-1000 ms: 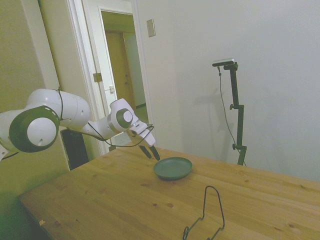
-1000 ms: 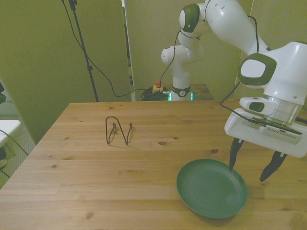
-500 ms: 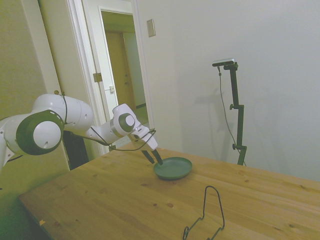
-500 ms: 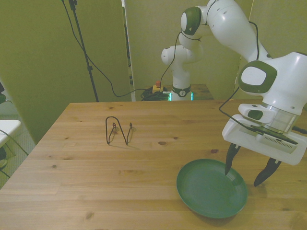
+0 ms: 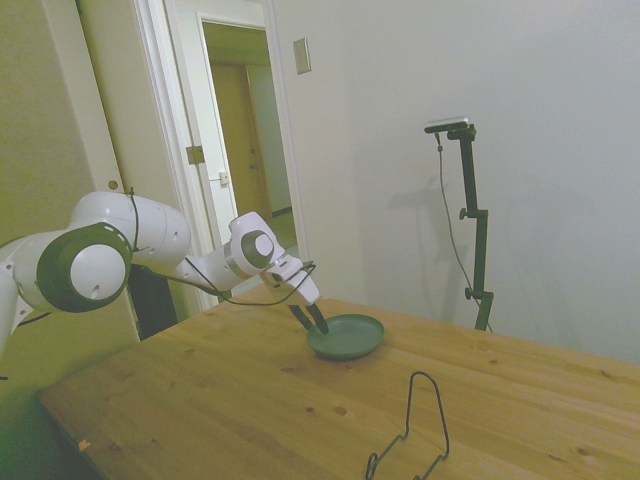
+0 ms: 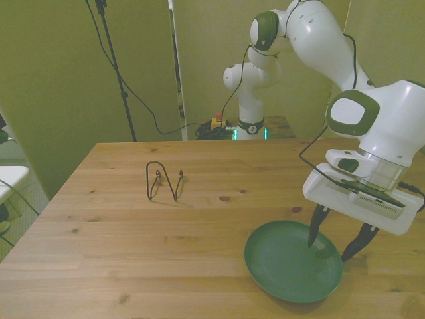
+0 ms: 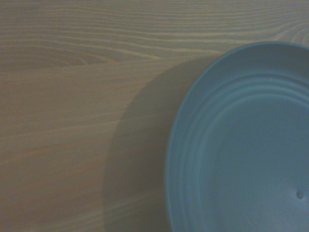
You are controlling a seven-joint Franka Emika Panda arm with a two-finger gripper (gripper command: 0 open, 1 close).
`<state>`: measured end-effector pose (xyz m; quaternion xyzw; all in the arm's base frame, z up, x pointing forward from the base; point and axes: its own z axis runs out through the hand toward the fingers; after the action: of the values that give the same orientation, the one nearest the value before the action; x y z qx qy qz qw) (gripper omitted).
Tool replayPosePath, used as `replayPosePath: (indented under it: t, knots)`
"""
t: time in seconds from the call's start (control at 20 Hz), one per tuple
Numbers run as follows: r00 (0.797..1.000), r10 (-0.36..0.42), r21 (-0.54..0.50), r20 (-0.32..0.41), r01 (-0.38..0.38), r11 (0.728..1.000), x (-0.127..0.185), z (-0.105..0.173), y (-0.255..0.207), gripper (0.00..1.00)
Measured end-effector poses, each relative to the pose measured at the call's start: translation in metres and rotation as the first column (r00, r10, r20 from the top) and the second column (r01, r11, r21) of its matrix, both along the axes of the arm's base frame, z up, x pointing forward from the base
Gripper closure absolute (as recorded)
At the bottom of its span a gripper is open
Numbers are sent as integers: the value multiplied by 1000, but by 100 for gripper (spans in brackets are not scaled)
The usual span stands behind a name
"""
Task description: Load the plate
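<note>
Gripper point(image 6: 334, 244) was spread open, straddling the plate point(image 6: 292, 262) rim on the front view's right. Plate lay flat on the worktop point(image 6: 166, 232), near edge. Looked stiff, light, maybe slippery; pinch the rim. Wire rack point(image 6: 165, 181) stood well apart.

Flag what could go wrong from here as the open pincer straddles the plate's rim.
1. The pincer is open over the plate rim, one finger inside, one outside; closing off-centre could slide the shallow plate rather than grip it.
2. The plate sits near the table edge, so a push may knock it off.
3. The wire rack looks light and may tip during loading.
</note>
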<state>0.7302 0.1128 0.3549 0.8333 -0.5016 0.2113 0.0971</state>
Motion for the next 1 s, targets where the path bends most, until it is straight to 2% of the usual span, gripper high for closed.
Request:
replayPosePath:
  t: [1.0]
  knots:
    - [1000,-15,0,-5,15,1000,1,-4,-12,100]
